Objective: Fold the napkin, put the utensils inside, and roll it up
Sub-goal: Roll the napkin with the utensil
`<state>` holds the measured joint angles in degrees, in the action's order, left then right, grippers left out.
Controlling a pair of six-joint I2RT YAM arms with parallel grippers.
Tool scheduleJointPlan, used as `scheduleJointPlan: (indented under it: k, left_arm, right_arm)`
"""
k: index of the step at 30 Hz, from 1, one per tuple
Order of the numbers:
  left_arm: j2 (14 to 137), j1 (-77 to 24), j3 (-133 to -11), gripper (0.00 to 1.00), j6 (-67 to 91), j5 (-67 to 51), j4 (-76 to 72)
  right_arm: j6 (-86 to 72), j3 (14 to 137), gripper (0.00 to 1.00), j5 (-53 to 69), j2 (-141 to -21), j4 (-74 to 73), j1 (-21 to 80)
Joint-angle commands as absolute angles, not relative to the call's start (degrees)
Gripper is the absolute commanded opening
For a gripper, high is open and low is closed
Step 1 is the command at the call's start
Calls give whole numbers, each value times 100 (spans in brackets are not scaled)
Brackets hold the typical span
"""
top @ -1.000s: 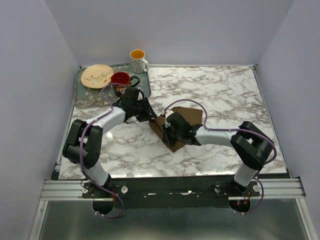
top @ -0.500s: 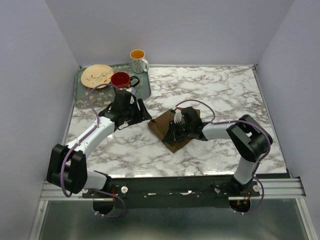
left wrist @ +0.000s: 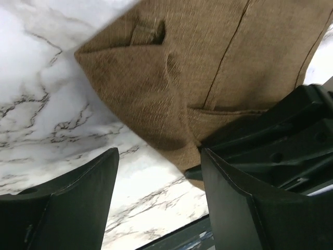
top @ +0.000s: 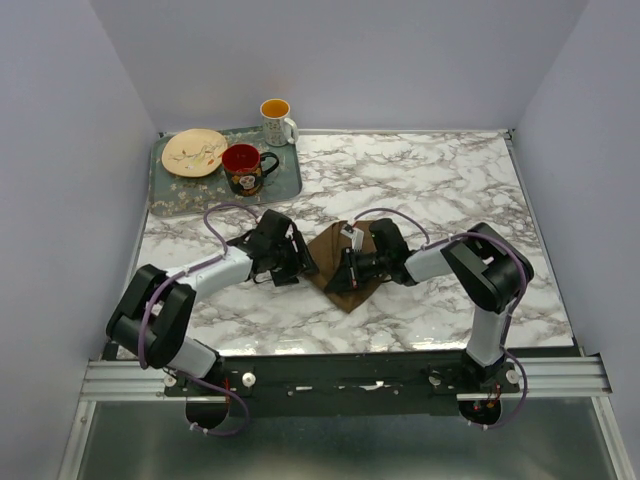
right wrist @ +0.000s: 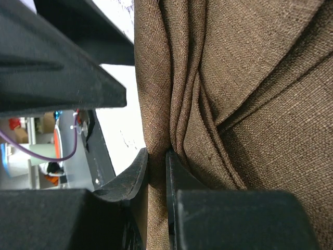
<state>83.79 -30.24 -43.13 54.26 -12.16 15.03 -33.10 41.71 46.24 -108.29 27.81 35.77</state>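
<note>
I am watching the left tool (left wrist: 158, 156) coming back in low beside the napkin (left wrist: 182, 78). Its fingers are now spread wide, where a second ago they were narrower. It is holding nothing, and the cloth's edge is lying just ahead of the open fingers. The right tool (right wrist: 157, 161) is staying clamped on a bunched fold of the napkin, pinching several layers together. The napkin is lying mid-counter (top: 440, 180) between the two arms, and it is looking narrower and more gathered than it did a second ago. I am not seeing the spoon anywhere; it may be hidden in the folds or under the arms. I am judging that the left tool has just let go to regrip, so the rolling is only partway done.
</note>
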Motion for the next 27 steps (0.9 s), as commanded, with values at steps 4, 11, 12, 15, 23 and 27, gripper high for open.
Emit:
scheduleJointPlan:
  k: [4,11,12,15,23,27]
  left_arm:
    - [8754,-3076,-4289,71,5941,-976,879]
    - [8938,-3076,-4254,62,6231,-739,984]
    - [8956,-3085,-4254,59,6266,-634,1089]
    - [9026,-3094,-4254,57,6459,-475,1265]
    - [9360,-3287,-4420,54,7049,-141,1670]
    - [9299,-3515,-4325,61,7486,-140,1697]
  right_arm:
    - [-3129,3911,0,4693,-11215,2039,3507]
    - [-3173,3999,1,4737,-11224,2022,3481]
    - [-3208,4008,1,4720,-11224,2013,3489]
    - [-3234,4069,1,4729,-11232,2013,3480]
    - [-3243,4148,0,4667,-11171,1916,3489]
    - [-3331,4175,1,4649,-11197,1916,3480]
